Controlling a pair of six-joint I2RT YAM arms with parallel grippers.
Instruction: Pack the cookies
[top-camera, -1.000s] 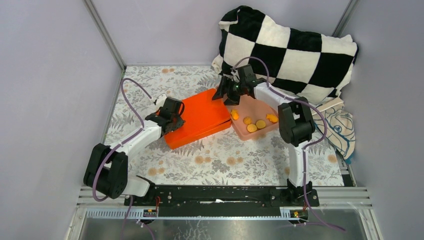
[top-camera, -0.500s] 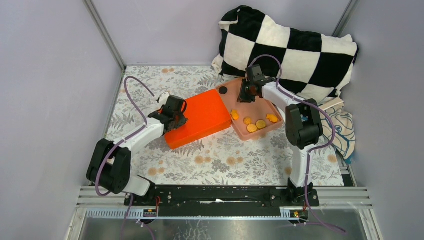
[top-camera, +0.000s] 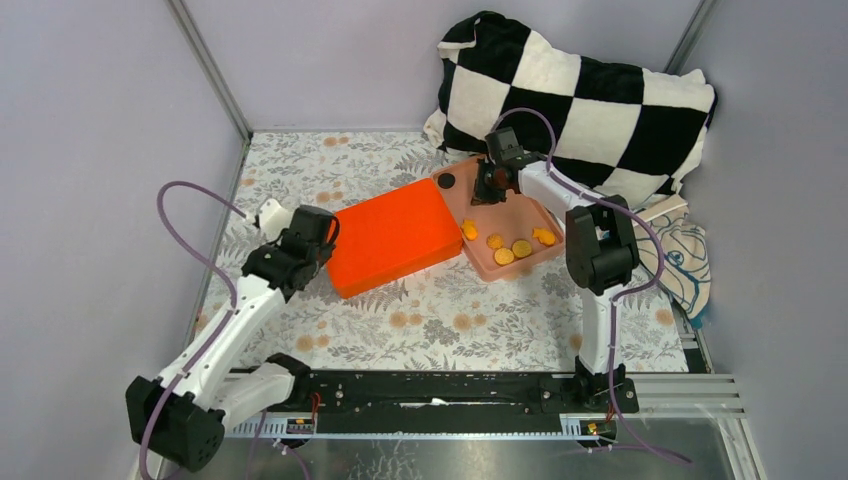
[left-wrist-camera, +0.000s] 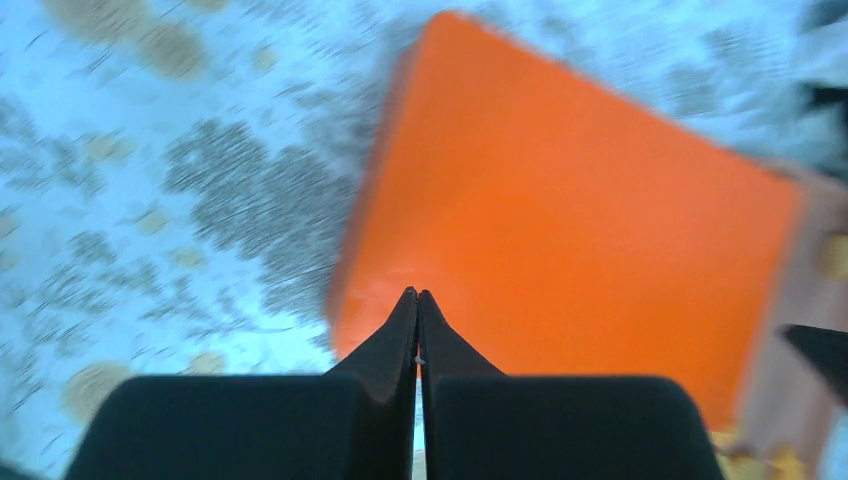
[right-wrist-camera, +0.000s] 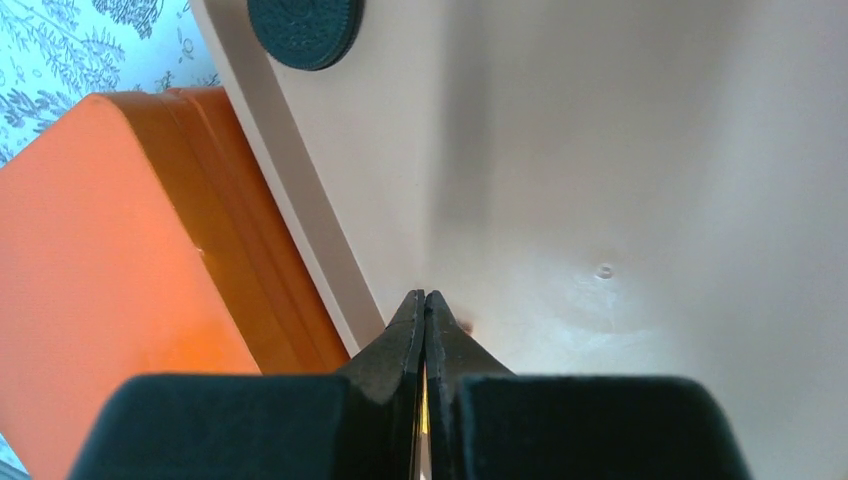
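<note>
Right wrist: black cookie (right-wrist-camera: 304, 30) beyond hand (right-wrist-camera: 421, 297)

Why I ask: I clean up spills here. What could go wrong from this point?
1. The right gripper is shut low inside the pink tray, by its wall, with no cookie visibly held; it may scrape or drag the tray.
2. The left gripper, shut and raised clear of the orange lid, could shove it into the tray if it comes back down and jolt the orange cookies.

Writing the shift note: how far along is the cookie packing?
Done: several orange cookies and one black cookie lie in the pink tray. In hand: nothing visible; the right gripper shut above the tray floor, the left gripper shut in the air, clear of the orange box. Left: probably closing the uncovered tray.
</note>
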